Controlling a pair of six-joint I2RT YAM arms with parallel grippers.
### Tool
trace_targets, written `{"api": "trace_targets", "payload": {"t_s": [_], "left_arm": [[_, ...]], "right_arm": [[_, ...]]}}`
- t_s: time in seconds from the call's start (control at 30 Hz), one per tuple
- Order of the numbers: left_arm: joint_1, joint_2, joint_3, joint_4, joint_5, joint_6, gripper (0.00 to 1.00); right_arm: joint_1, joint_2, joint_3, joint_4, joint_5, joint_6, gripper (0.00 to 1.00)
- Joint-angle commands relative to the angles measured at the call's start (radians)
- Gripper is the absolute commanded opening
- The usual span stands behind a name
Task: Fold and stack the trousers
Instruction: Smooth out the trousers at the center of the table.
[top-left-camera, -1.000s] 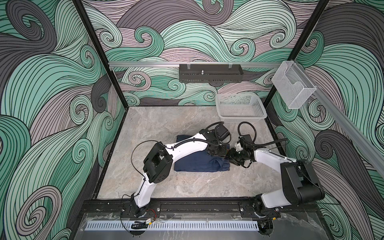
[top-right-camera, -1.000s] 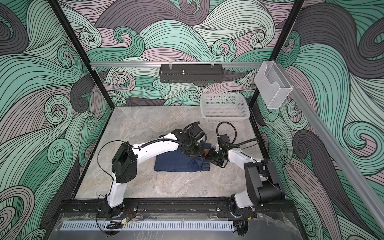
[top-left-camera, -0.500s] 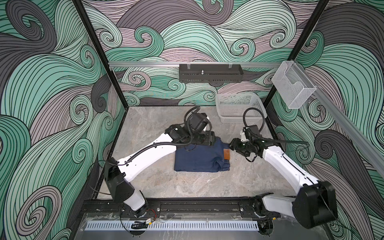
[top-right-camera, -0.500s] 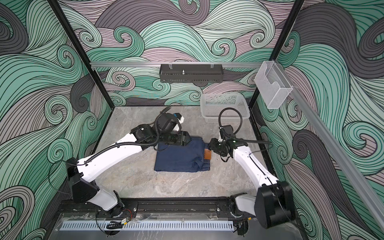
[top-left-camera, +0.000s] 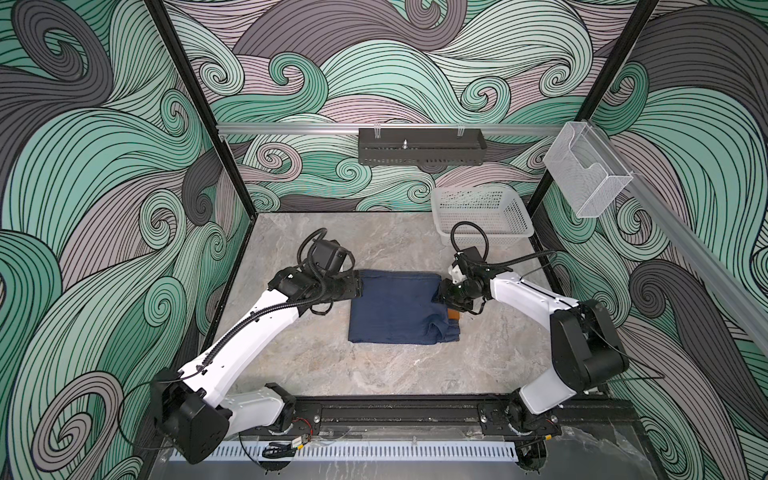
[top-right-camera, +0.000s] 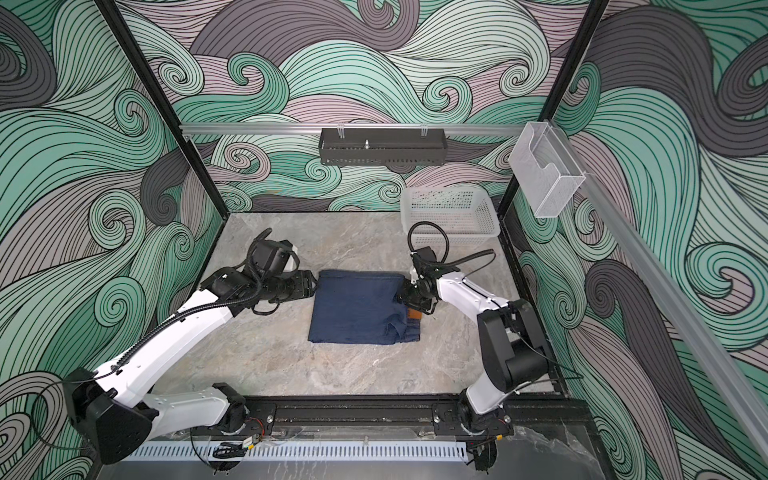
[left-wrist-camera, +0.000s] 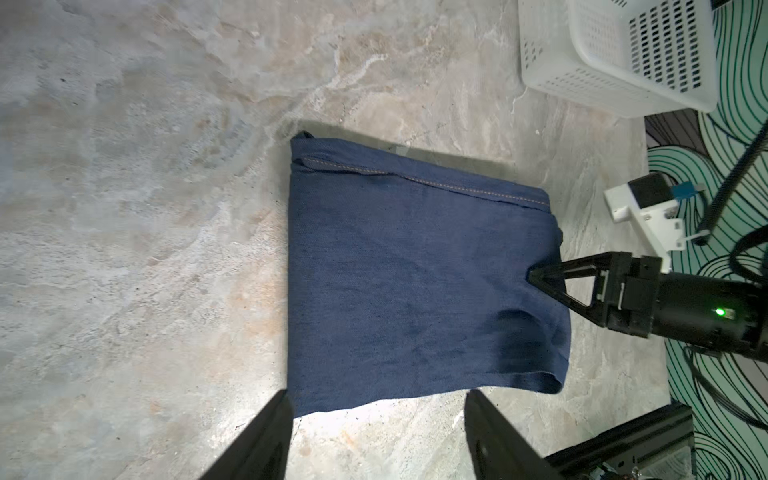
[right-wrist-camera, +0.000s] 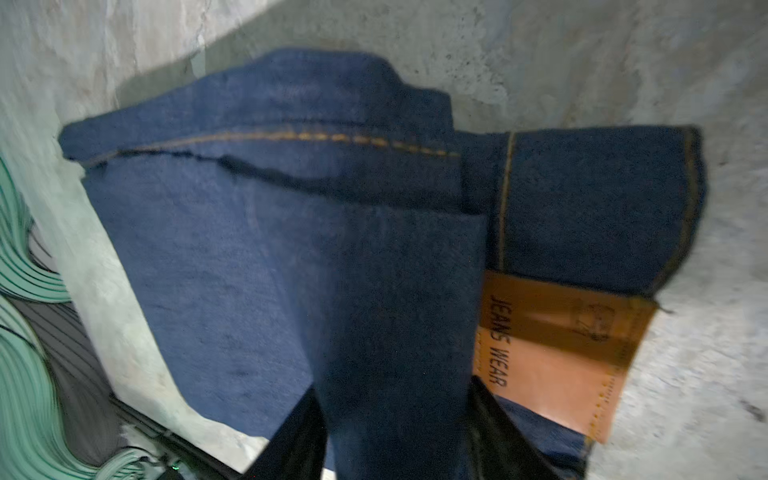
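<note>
The trousers (top-left-camera: 395, 307) (top-right-camera: 357, 307) lie folded into a dark blue rectangle mid-table, with an orange tag (right-wrist-camera: 552, 353) at their right end. My left gripper (top-left-camera: 358, 287) (left-wrist-camera: 376, 392) hangs high at the left edge of the trousers, open, with only bare table between its fingers. At the right edge, near the far corner, my right gripper (top-left-camera: 442, 293) (right-wrist-camera: 395, 382) is closing on a raised fold of denim. The left wrist view shows the right gripper's tips (left-wrist-camera: 534, 274) on the cloth (left-wrist-camera: 415, 270).
A white perforated basket (top-left-camera: 490, 239) (left-wrist-camera: 602, 83) stands at the back right corner, just behind the right wrist. A black rack (top-left-camera: 419, 145) and a clear holder (top-left-camera: 586, 178) hang on the walls. A black rail (top-left-camera: 395, 411) runs along the table's front edge.
The left gripper drew back off the trousers to their left edge. The right gripper shifted a little at the right edge and is closing on the denim.
</note>
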Motion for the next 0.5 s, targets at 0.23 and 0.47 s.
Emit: {"api": "trace_targets", "payload": {"t_s": [0.23,0.47], "left_arm": [[0.062,-0.036,-0.026,-0.065,-0.017,0.043,0.68],[0.077,-0.025,-0.036,-0.064,-0.017,0.054,0.68]], "right_arm": [[0.072,-0.195,0.121,-0.12,0.057,-0.023,0.0],[0.033,-0.341,0.048,-0.151,0.101,-0.027,0.0]]}}
